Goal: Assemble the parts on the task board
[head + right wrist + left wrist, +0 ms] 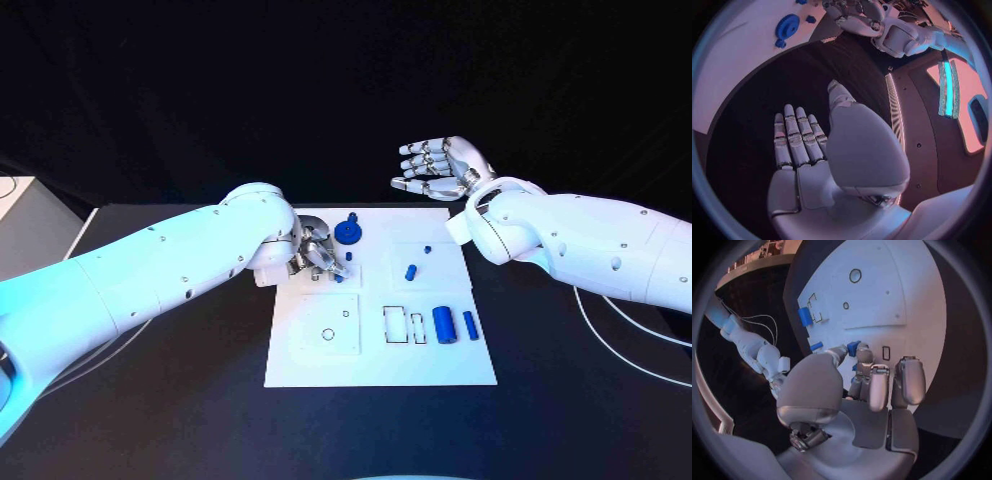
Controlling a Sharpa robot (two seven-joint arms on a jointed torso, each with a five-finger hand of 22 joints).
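The white task board (378, 355) lies in the middle of the black table. My left hand (320, 258) rests low over the board's far left part and pinches a small blue part (854, 347) between thumb and fingertip. A round blue part (351, 234) lies just beyond that hand. Two small blue parts (411, 270) lie mid-board, and two blue cylinders (444, 323) sit near the right edge. My right hand (440, 168) hangs raised beyond the board's far right corner, fingers spread, holding nothing. In the right wrist view the right hand (811, 150) shows a bare palm over the black table.
The board has a square outline with a hole (329, 335) and narrow slots (404, 325) near its middle. A white box (22, 205) stands at the table's far left. Cables (620, 320) run along the right side.
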